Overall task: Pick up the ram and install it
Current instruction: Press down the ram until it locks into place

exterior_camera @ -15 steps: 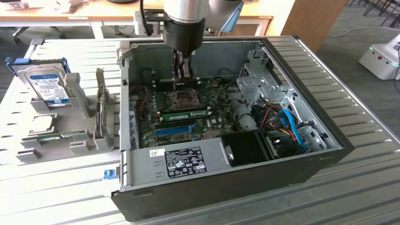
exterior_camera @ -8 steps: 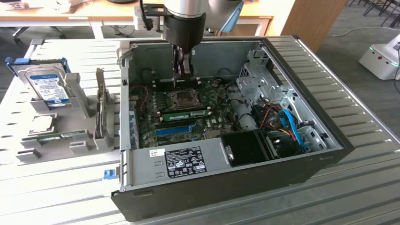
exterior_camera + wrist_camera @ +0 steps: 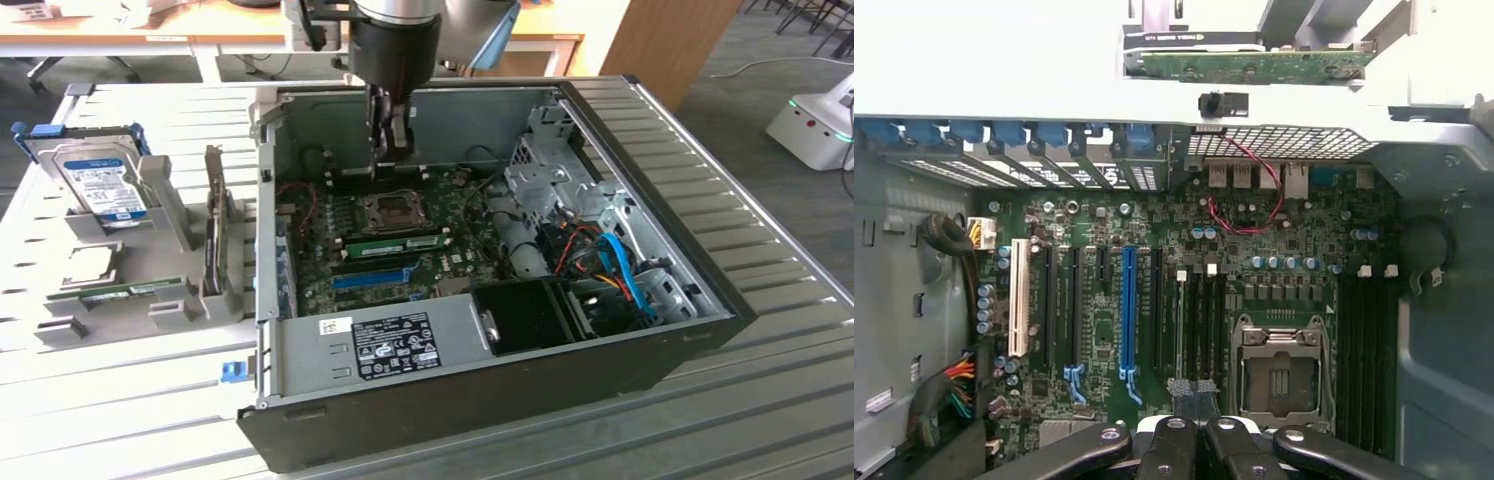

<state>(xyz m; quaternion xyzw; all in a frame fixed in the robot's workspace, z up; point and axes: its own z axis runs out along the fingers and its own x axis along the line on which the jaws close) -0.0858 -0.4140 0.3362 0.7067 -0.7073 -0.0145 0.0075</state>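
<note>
Slatted grey desk [image 3: 747, 420], open computer case [image 3: 694, 300] on it. Inside, on the motherboard [image 3: 400, 250], the ram [image 3: 395, 241] lies seated in its slot just below the processor socket [image 3: 395, 211], long axis running toward the exterior view's left and right. Above and behind it hang the fingers [image 3: 392, 140], pressed together on nothing, the arm pointing straight down over the board.

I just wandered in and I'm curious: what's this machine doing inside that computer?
A robot arm has its gripper, fingers shut, down inside an open computer case, above the main circuit board and close to the processor socket. A green memory stick lies on the board beside that socket. Whether it is fully clicked in cannot be told.
</note>
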